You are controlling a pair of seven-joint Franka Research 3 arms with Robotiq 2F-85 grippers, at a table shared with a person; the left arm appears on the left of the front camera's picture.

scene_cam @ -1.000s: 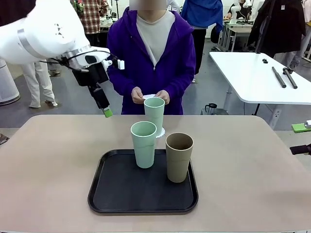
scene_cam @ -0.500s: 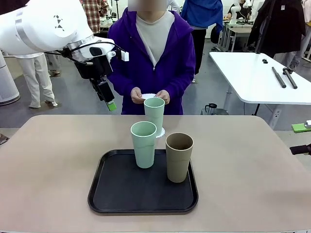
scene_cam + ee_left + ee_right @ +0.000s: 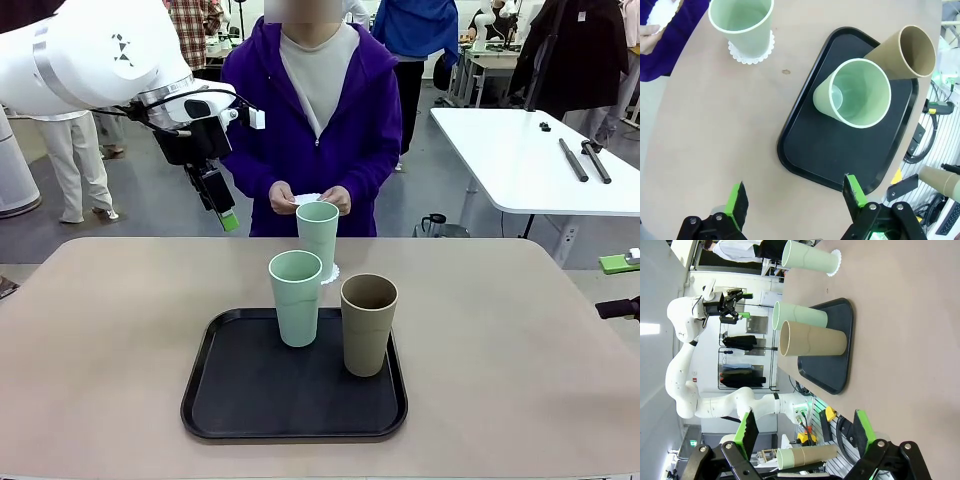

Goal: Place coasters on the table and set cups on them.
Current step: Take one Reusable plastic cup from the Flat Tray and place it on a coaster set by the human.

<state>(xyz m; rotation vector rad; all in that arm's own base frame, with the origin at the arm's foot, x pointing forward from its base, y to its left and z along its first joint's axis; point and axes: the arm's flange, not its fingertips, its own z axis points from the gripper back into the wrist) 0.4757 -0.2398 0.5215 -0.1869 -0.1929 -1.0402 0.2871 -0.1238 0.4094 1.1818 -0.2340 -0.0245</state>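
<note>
One mint green cup (image 3: 317, 236) (image 3: 742, 24) (image 3: 808, 260) stands on a white lacy coaster (image 3: 332, 272) (image 3: 753, 56) (image 3: 835, 262) on the tan table (image 3: 110, 340), just beyond the tray. A second mint cup (image 3: 296, 298) (image 3: 855, 93) (image 3: 801, 316) and a brown cup (image 3: 369, 324) (image 3: 903, 50) (image 3: 813, 343) stand upright on the black tray (image 3: 295, 405) (image 3: 805, 156) (image 3: 841, 360). The person's hands hold more coasters (image 3: 305, 198) (image 3: 659, 14) at the far edge. My left gripper (image 3: 226, 218) (image 3: 796, 197) hangs open and empty high above the table's far left. My right gripper (image 3: 624, 286) (image 3: 805, 432) is open and empty at the table's right edge.
The person in a purple jacket (image 3: 310, 120) stands at the far side, right behind the cup on the coaster. A white table with dark tools (image 3: 575, 160) stands at the back right. Bare tabletop lies left and right of the tray.
My left gripper has risen and shifted slightly right, and is still moving. The cups, tray and right gripper have not moved.
</note>
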